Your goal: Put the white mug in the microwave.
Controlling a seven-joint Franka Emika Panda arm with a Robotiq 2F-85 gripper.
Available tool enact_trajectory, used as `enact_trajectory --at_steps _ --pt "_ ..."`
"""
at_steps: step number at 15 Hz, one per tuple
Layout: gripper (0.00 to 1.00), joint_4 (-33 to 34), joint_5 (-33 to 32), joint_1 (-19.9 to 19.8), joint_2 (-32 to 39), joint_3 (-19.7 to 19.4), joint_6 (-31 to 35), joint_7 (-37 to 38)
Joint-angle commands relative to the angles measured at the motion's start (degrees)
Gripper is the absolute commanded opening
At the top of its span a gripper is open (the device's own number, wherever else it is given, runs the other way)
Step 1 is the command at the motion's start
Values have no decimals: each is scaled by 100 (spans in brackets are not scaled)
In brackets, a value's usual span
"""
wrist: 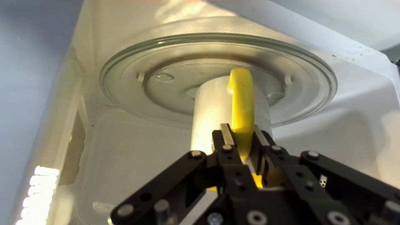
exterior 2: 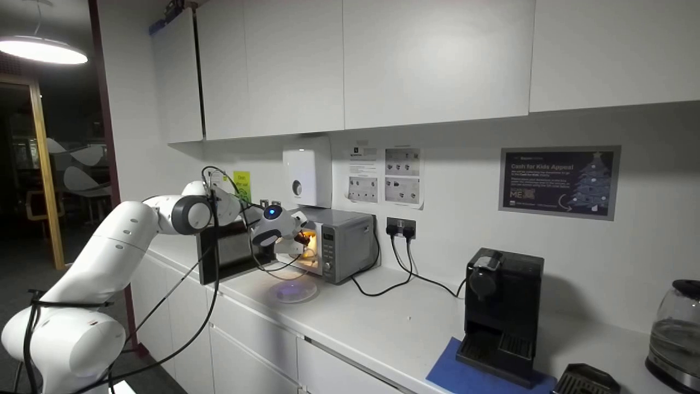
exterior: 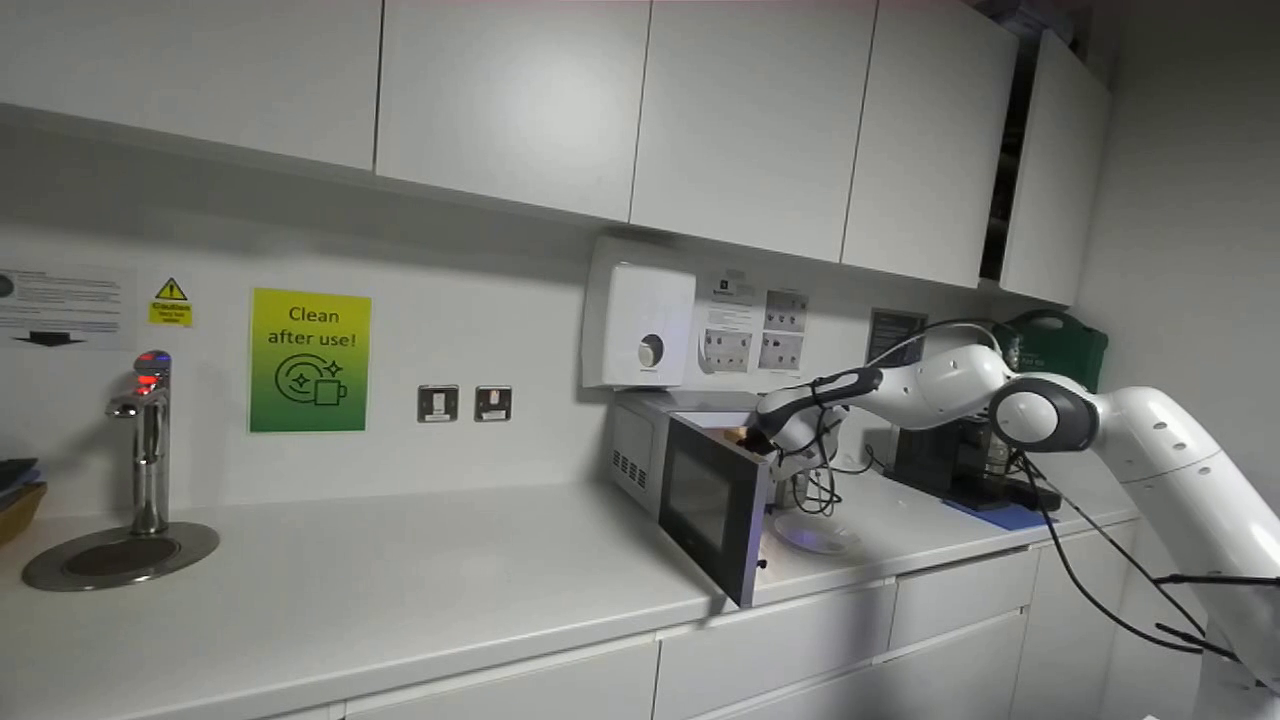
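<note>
White mug (wrist: 210,109) is in your microwave (exterior 2: 350,243), over the middle of the glass turntable (wrist: 131,93), whose rim shows on both sides of it; from your wrist view you can't tell whether mug and glass touch. Your tool (wrist: 242,134) is clamped on the mug's yellow handle (wrist: 243,103), pinching it from both sides at the end away from the turntable. You've got the arm (exterior: 1045,412) stretched over the counter (exterior: 420,570) to the lit cavity (exterior 2: 310,246); door (exterior: 700,490) stands wide open, reaching the counter's front edge. Microwave sits toward the back edge, below a white dispenser (exterior 2: 307,172). Clear disc (exterior 2: 293,291) lies between your microwave and the front edge. Along the counter you have a black coffee machine (exterior 2: 503,306) on a blue mat (exterior 2: 445,364), then a glass jug (exterior 2: 677,345), partly out of view. Chrome tap (exterior: 150,450) stands well apart from the microwave, in a round metal drain (exterior: 195,545).
</note>
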Motion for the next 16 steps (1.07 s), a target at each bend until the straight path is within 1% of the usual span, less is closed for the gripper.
enact_trajectory --at_steps 1,2,3,4,5,9,10,11,13,14,15,16 --pt "4 278 180 -95 98 137 220 0" --pt "19 271 185 -85 93 121 211 8" --pt "44 262 190 -79 84 109 191 23" --pt "44 258 188 -68 77 94 180 35" --pt "48 257 183 -57 66 83 167 46" --pt "76 226 165 -27 16 56 111 69" --pt "85 208 158 -14 5 43 103 82" --pt "89 183 150 -1 -7 33 114 82" --pt "86 119 133 31 -43 -3 100 113" --pt "81 81 130 42 -65 -11 98 116" --pt "67 60 134 43 -83 -4 98 106" --pt "60 28 127 65 -101 -29 108 129"
